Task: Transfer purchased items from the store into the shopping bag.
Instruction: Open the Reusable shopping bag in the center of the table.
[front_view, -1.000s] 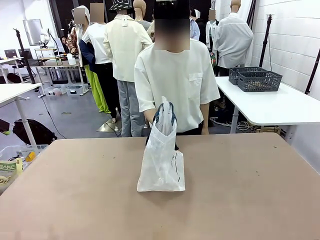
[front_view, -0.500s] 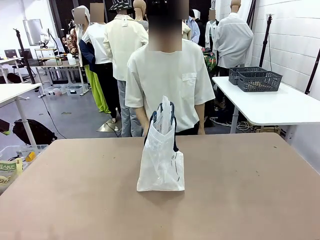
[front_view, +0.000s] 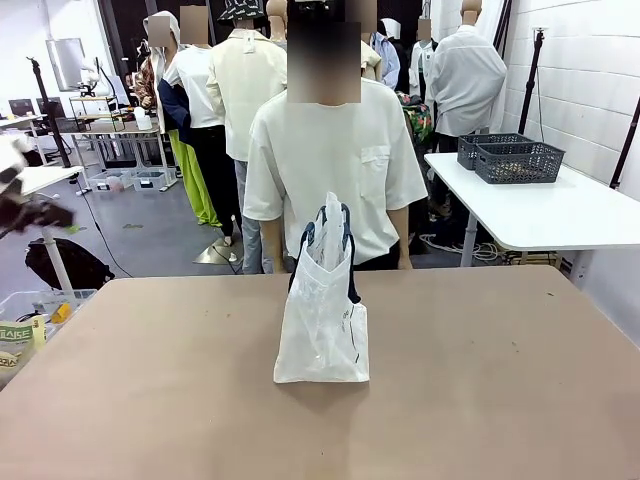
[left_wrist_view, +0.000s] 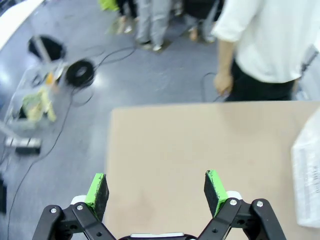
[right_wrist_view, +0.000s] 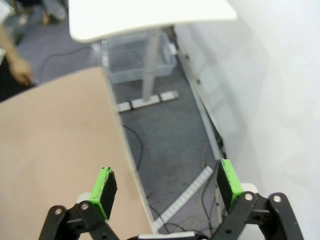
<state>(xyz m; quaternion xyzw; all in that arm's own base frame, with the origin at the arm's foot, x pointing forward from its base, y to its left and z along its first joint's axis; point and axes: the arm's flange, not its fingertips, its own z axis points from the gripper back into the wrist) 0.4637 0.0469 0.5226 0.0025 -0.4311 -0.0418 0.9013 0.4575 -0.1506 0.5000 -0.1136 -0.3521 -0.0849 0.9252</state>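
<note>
Front view: the bag (front_view: 322, 310) stands mid-frame on the table (front_view: 150, 380). Left wrist view: the left gripper (left_wrist_view: 156, 190) is spread and empty, with the bag at the right edge. Right wrist view: the right gripper (right_wrist_view: 167, 187) is spread and empty, low centre. A nudge could topple the limp bag.

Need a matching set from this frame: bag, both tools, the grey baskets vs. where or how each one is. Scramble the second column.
Column 1
1. shopping bag
2. left tool
3. right tool
4. grey baskets

Column 2
A. open, above grey floor just off the tan table
B. on the white side table
C. upright, mid tan table, in front of the person
D. open, above the tan table

Pairs: 1-C; 2-D; 3-A; 4-B
</note>
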